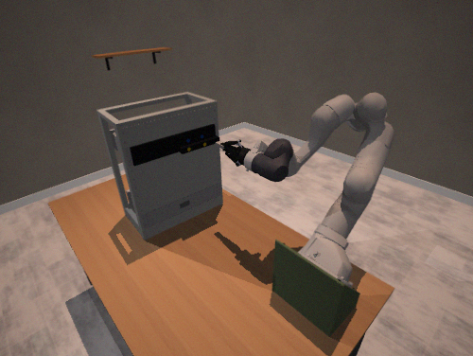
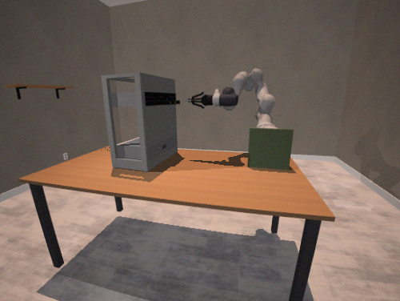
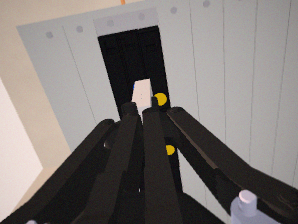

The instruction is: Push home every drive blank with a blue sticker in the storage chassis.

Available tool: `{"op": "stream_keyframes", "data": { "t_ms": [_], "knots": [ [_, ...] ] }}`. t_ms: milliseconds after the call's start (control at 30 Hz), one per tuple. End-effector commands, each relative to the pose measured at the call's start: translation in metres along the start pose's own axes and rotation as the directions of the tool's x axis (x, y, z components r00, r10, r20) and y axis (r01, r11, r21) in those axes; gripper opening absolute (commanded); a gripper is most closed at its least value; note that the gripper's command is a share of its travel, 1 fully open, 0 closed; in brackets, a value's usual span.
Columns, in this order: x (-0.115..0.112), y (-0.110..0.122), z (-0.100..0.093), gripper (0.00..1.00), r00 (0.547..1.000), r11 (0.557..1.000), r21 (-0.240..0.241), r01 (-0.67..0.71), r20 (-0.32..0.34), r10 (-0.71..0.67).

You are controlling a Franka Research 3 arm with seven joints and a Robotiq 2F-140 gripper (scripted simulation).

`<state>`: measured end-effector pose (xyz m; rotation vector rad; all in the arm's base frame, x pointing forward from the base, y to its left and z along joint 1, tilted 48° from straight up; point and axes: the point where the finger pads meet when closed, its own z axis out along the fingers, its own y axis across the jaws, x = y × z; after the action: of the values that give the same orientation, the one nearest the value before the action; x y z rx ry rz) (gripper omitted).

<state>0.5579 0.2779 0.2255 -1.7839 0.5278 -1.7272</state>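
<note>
The grey rack [image 1: 175, 185] [image 2: 160, 128] stands upright on the table, with a black chassis [image 1: 156, 150] [image 2: 154, 98] [image 3: 114, 57] across its upper front. Two yellow stickers [image 1: 189, 150] [image 1: 204, 144] [image 3: 160, 99] [image 3: 170, 150] are on lower blanks that stand out of the front. Two blue stickers [image 1: 188, 140] [image 1: 202, 136] are above them; their blanks look about level with the face, but small gaps cannot be told. A blue sliver [image 3: 133, 86] shows beside the fingertips. My gripper [image 1: 222, 146] [image 2: 190, 100] [image 3: 144, 91] is shut on a pale block that sticks out past its fingertips, in front of the chassis's right end, apart from it.
A green upright panel [image 1: 312, 286] [image 2: 270, 148] stands on the table [image 1: 189, 293] [image 2: 180, 186] in front of the arm's base. A wooden shelf [image 1: 132, 52] [image 2: 40, 86] is on the wall behind the rack. The arm reaches in above the table's right side.
</note>
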Motion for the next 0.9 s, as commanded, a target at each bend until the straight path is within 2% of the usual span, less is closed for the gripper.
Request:
{"op": "stream_keyframes", "data": {
  "t_ms": [0, 67, 133, 633, 700, 867],
  "knots": [
    [0.002, -0.004, -0.011, 0.0, 1.0, 1.0, 0.003, -0.011, -0.007, 0.011],
    [0.002, -0.005, -0.019, 0.0, 1.0, 1.0, 0.003, -0.011, -0.007, 0.011],
    [0.002, -0.005, -0.019, 0.0, 1.0, 1.0, 0.003, -0.011, -0.007, 0.011],
    [0.003, -0.013, -0.099, 0.0, 1.0, 1.0, 0.003, -0.011, -0.007, 0.011],
    [0.003, -0.013, -0.099, 0.0, 1.0, 1.0, 0.003, -0.011, -0.007, 0.011],
    [0.004, -0.015, -0.123, 0.0, 1.0, 1.0, 0.003, -0.011, -0.007, 0.011]
  ]
}}
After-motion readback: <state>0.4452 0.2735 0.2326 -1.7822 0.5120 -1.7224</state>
